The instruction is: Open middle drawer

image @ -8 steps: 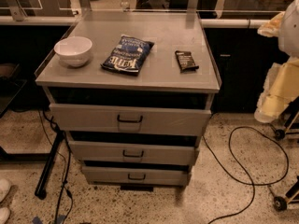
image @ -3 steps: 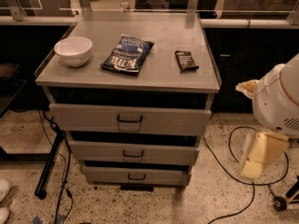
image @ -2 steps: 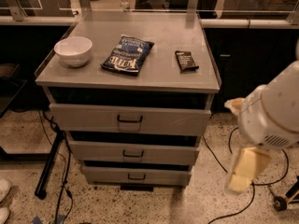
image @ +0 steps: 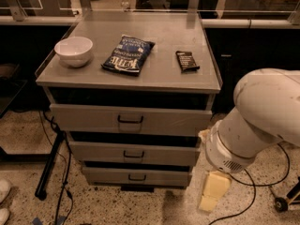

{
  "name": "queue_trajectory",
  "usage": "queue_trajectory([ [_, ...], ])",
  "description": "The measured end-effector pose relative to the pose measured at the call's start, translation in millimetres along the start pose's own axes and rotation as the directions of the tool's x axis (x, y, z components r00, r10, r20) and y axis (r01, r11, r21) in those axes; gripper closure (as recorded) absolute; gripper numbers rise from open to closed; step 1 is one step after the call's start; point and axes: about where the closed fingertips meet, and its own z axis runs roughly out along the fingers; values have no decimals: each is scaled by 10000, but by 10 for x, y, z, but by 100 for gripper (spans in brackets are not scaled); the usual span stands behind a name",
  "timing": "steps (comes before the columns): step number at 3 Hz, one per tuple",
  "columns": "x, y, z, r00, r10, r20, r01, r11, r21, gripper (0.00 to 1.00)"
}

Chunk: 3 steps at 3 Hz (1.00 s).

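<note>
Tool (image: 209, 200) now lower, right of middle drawer (image: 133, 153)

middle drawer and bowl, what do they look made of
Middle drawer: likely painted grey metal, with a matte flat front and a black wire pull. Bowl: probably glazed ceramic, white with a slight sheen. Pincer: cream plastic by the look, low, right of that drawer.

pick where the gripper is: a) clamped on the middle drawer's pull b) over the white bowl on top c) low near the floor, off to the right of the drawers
c: the gripper hangs near the floor, right of the middle drawer and not touching it.
</note>
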Motion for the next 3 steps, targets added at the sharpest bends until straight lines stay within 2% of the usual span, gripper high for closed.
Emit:
queue_trajectory([
  [1, -1, 4, 7, 10000, -5, 2, 5, 10000, -21, 0],
  [2, 54, 44, 421, 9998, 175, -22, -176, 9974, -705, 0],
  [3, 106, -6, 850, 9995, 304, -85, -311, 9942, -1033, 0],
])
